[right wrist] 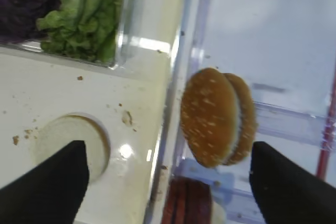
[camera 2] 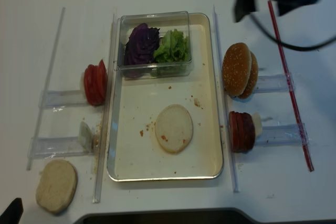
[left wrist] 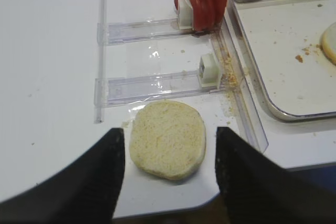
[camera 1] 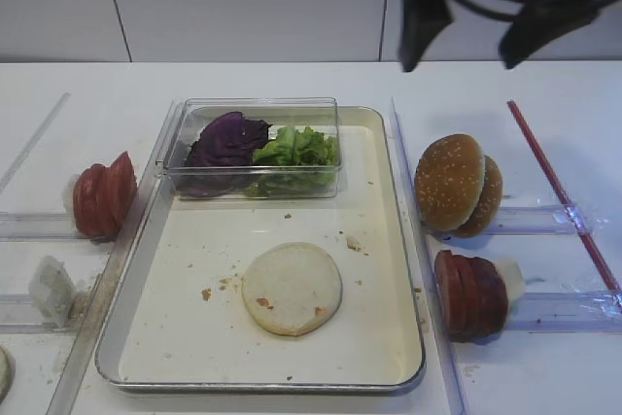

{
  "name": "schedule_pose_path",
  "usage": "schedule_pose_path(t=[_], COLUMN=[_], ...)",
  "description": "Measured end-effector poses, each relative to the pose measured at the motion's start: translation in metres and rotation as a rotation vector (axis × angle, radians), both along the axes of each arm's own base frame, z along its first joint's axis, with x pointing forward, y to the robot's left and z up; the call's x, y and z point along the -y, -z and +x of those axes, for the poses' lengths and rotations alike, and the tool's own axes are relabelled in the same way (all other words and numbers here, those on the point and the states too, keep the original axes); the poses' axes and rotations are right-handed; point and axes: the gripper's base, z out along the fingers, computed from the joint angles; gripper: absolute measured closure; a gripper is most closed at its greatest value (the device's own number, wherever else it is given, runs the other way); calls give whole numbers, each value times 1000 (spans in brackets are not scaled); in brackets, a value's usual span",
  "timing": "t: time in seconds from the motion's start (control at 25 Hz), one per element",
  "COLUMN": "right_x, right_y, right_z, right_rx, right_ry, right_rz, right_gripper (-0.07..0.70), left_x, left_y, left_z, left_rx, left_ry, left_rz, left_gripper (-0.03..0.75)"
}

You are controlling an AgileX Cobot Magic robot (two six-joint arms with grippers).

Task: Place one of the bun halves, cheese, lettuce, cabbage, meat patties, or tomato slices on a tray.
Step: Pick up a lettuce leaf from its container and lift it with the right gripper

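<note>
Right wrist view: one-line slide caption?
Open right gripper above sesame bun halves, flat bun half on tray.

Right tool [camera 1: 457, 41] blurred, cropped at the bottom edge (seemingly gaping); cabbage [right wrist: 23, 3] half cut off.

A white table [camera 1: 292, 85] spreads beneath and all around the pincer, and behind it rises a pale grey panelled wall [camera 1: 243, 2] with thin dark seams, under soft, even light.

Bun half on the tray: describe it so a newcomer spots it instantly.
Start at the large cream tray mid-table. On its floor, nearer the front than the clear box, lies the bun half. It is flat, pale and round, unlike the sesame-domed halves standing off to the right.
</note>
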Motion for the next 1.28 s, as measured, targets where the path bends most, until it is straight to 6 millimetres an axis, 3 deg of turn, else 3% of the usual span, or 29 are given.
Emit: schedule_pose_path(t=[0.24, 0.44, 0.72, 1.28], right_x=[-72, -100, -122, -133], right_y=[30, 52, 82, 126], right_z=[41, 75, 104, 117], right_rx=[-37, -49, -78, -161], right_ry=[-85, -78, -64, -60], right_rz=[-7, 9, 38, 21], right_gripper=[-9, -10, -10, -10], left_x=[0, 0, 0, 0], left_y=[0, 0, 0, 0], left_z=[0, 0, 0, 0], left_rx=[0, 0, 0, 0], left_ry=[0, 0, 0, 0], left_rz=[0, 0, 0, 0], left_gripper=[358, 358, 358, 358])
